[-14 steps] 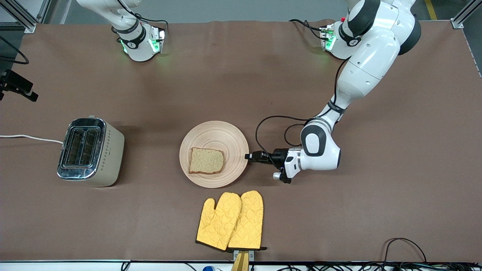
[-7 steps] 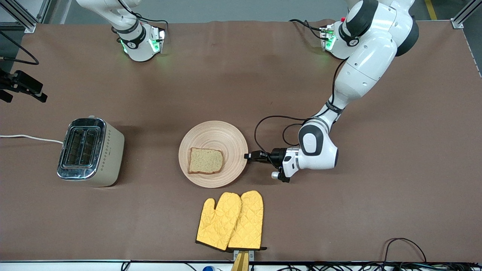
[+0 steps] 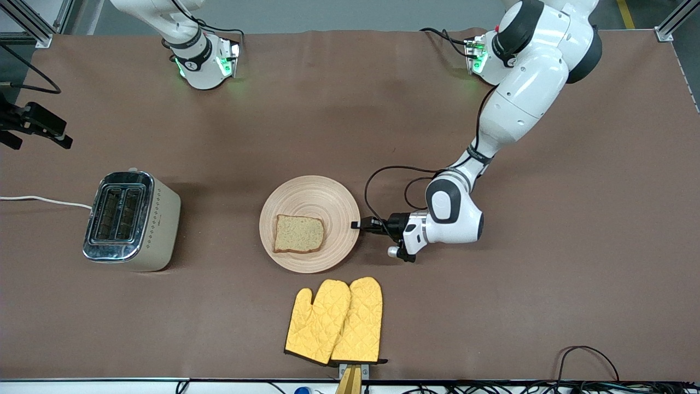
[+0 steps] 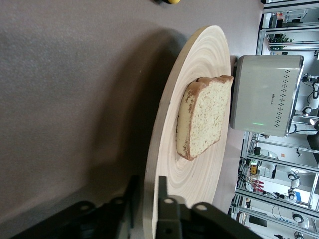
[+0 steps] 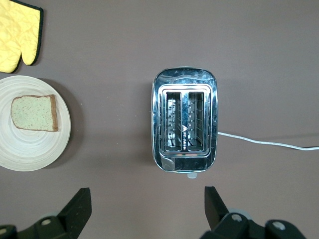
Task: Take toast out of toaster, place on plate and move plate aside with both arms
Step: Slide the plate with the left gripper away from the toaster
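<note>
On the desk (image 3: 547, 273): one plate (image 3: 309, 191), carrying one slice of toast (image 3: 298, 234). One toaster (image 3: 131, 220) with two slots, and one white cord (image 3: 44, 200) running from it. Two yellow oven mitts (image 3: 334, 320) lying side by side. Two white robot arms, so two hands: the left hand (image 3: 358, 225) at the plate's rim, one finger above it and one below, and the right hand (image 5: 144, 206), spread wide, high over the toaster. Two green-lit bases.
</note>
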